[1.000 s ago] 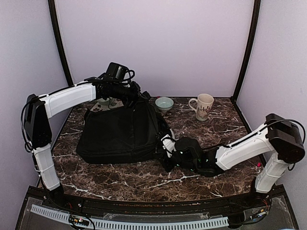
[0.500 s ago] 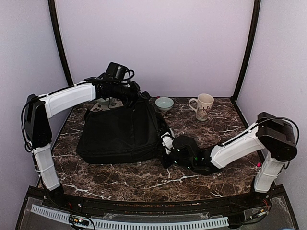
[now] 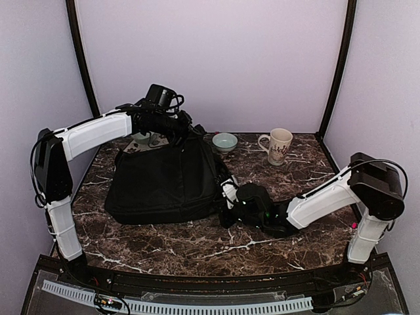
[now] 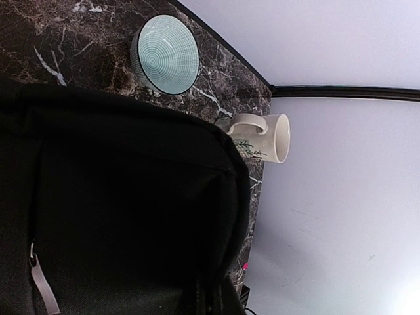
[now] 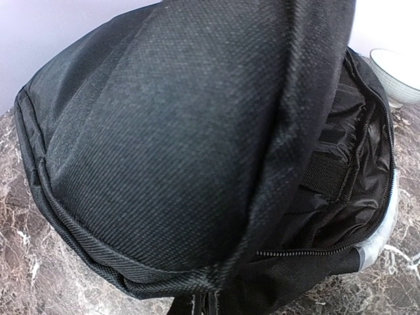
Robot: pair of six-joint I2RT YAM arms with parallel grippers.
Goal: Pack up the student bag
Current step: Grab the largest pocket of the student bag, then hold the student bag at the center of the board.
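Observation:
The student bag (image 3: 164,184), big, black and flat, lies on the left half of the marble table. My left gripper (image 3: 188,131) is shut on the bag's far top edge, and in the left wrist view black fabric (image 4: 131,210) fills much of the frame down to the pinch (image 4: 210,298). My right gripper (image 3: 227,205) is at the bag's near right corner, shut on the edge of its flap (image 5: 213,303). The right wrist view shows the bag's mouth gaping beside the flap, with zipper teeth (image 5: 295,251) and shiny black lining (image 5: 348,164). My left gripper's fingers are hard to tell from the black fabric.
A small teal bowl (image 3: 225,141) and a cream mug (image 3: 278,145) stand at the back of the table, right of the bag. A pale object (image 3: 142,140) sits under the left arm at the back left. Lilac walls close in on three sides.
My right gripper has shifted a little left toward the bag and closed on the flap edge. The left arm and the bag stay where they were.

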